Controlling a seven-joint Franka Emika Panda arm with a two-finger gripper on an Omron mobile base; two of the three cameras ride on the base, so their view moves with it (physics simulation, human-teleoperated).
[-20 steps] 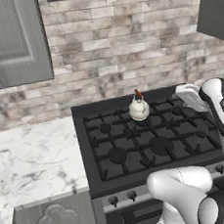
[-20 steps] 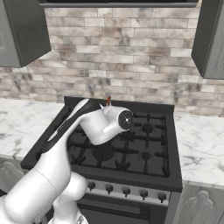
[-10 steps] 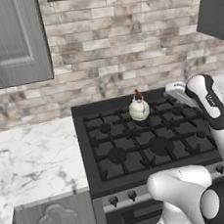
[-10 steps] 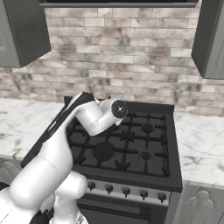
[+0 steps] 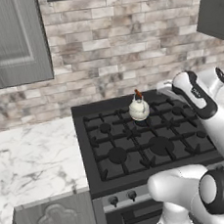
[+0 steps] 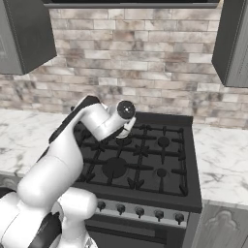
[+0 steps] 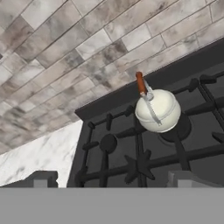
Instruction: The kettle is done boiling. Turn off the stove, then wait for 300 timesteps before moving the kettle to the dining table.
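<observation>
The small cream-white kettle (image 5: 138, 109) with a red-orange tipped handle stands upright on a back burner of the black stove (image 5: 138, 153). In the hand view the kettle (image 7: 157, 112) sits ahead and to the right, apart from my gripper (image 7: 114, 180), whose two dark fingertips (image 7: 42, 179) stand wide open with nothing between them. From the left base camera, my gripper (image 5: 163, 86) hovers above the stove's back edge, just right of the kettle. In the right base view my arm (image 6: 99, 121) hides the kettle. Small dark knobs (image 6: 139, 211) line the stove's front panel. The dining table is out of view.
White marble counters flank the stove on the left (image 5: 35, 157) and on the right (image 6: 223, 155). A brick backsplash (image 5: 126, 43) rises behind the stove. Grey upper cabinets hang at the left (image 5: 10, 42) and the right (image 6: 237, 38).
My hand has swung left along the back of the stove, closer to the kettle. The jaws stayed open. The kettle has not moved.
</observation>
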